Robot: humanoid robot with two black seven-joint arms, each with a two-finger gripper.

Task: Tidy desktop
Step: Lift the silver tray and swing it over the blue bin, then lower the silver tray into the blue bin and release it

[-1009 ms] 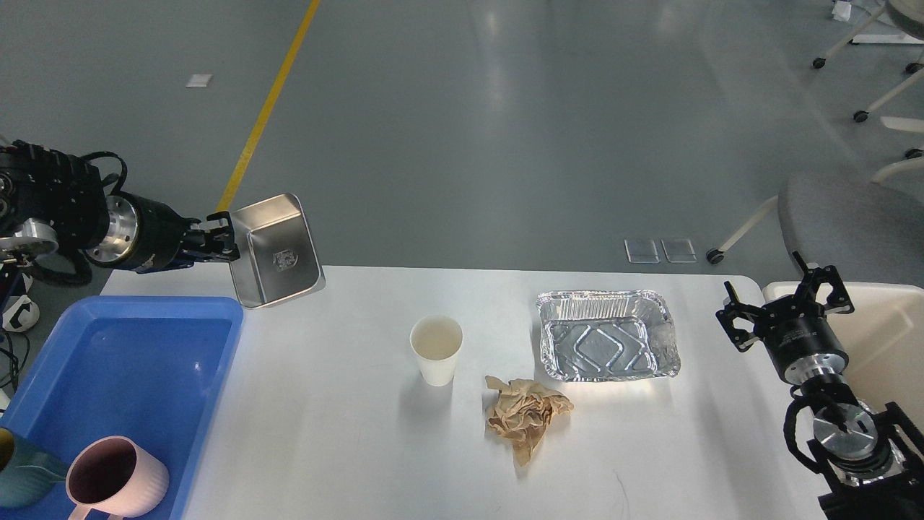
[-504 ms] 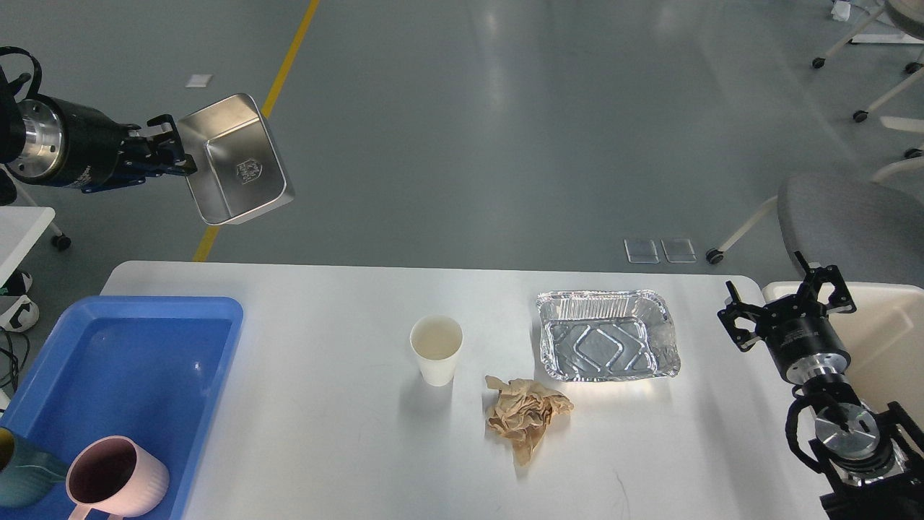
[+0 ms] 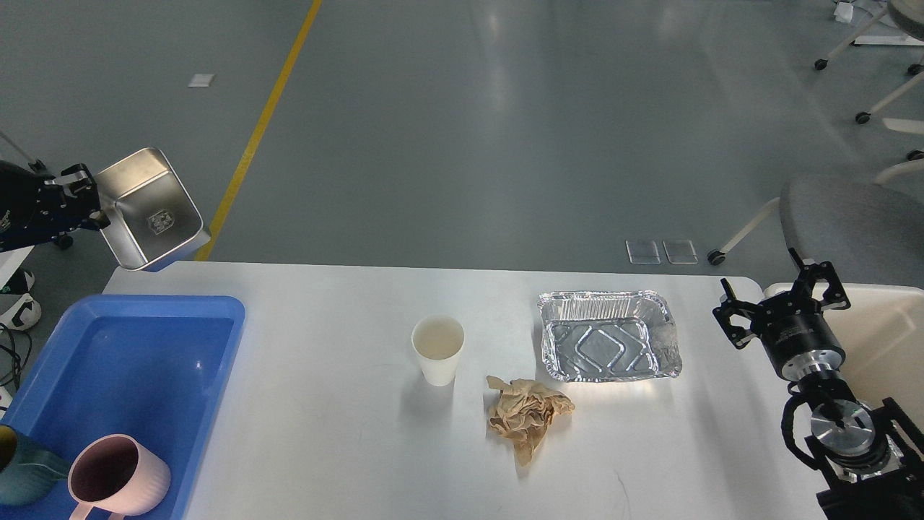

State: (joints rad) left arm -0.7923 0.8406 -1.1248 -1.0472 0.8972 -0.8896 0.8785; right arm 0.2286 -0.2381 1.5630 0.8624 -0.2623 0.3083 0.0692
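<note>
Left fingers (image 3: 92, 206) pinch shiny rectangular steel pan (image 3: 151, 209).

You're looking at a lab or workshop hall: grey polished floor (image 3: 505, 144) (yellow line (image 3: 256, 133)), wheeled chairs (image 3: 852, 209).

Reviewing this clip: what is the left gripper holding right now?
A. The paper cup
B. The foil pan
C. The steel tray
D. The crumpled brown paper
C: the left gripper clamps the steel tray by its rim, in the air beyond the desktop's far left corner.
</note>
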